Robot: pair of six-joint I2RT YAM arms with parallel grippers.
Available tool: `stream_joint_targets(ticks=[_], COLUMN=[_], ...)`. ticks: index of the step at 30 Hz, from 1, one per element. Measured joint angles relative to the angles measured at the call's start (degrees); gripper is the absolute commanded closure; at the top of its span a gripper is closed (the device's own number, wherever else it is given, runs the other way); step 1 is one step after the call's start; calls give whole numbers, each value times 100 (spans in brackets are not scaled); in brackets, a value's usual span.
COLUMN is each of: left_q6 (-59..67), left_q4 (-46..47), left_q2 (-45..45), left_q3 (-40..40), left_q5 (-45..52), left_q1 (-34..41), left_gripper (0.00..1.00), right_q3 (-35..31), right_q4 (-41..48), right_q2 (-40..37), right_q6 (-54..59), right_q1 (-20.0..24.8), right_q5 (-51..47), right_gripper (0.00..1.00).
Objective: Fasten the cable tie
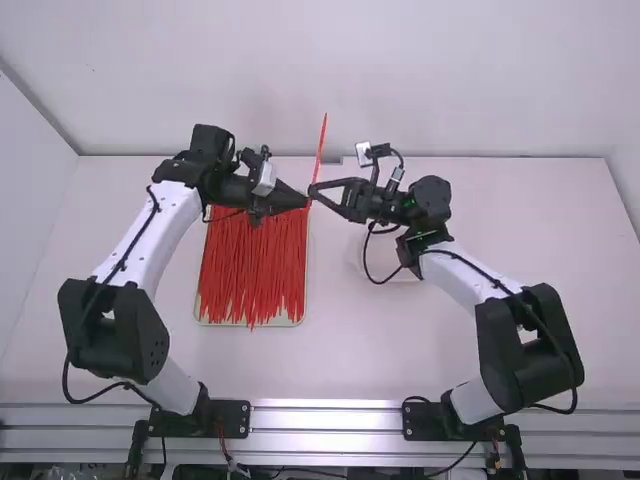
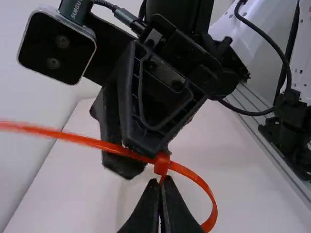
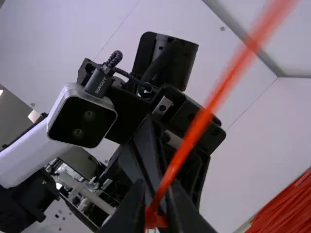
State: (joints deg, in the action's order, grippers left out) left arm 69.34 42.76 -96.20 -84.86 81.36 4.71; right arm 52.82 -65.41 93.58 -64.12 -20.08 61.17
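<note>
A red cable tie (image 1: 321, 150) is held above the table's far middle, between both grippers, its strap standing up. My left gripper (image 1: 300, 203) is shut just below the tie's head (image 2: 162, 164); its fingertips (image 2: 159, 180) are pressed together in the left wrist view, with a small loop (image 2: 206, 208) curling off to one side. My right gripper (image 1: 316, 190) meets it from the right, closing on the strap (image 3: 209, 111), which runs out from between its own fingers (image 3: 154, 206). The two grippers almost touch.
A pile of loose red cable ties (image 1: 255, 265) lies on a pale board (image 1: 302, 312) under and in front of the left gripper. The right arm's black cable (image 1: 372, 262) loops in the air back to the arm. The left arm's wrist camera (image 3: 82, 116) is close by.
</note>
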Motion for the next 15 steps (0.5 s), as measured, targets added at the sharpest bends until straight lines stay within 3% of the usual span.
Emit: stream_joint_targets(ticks=[3,15], left_q6=[0,-59], left_q4=[-2,4], left_q2=[0,-2], left_q3=[0,0], left_q5=[-44,-46], left_q1=[0,0], left_gripper=[98,98], right_q3=[0,0], right_q4=[4,4], right_q2=[0,0], right_q6=[-4,57], right_q1=[0,0], right_q5=[4,4], right_gripper=[100,100])
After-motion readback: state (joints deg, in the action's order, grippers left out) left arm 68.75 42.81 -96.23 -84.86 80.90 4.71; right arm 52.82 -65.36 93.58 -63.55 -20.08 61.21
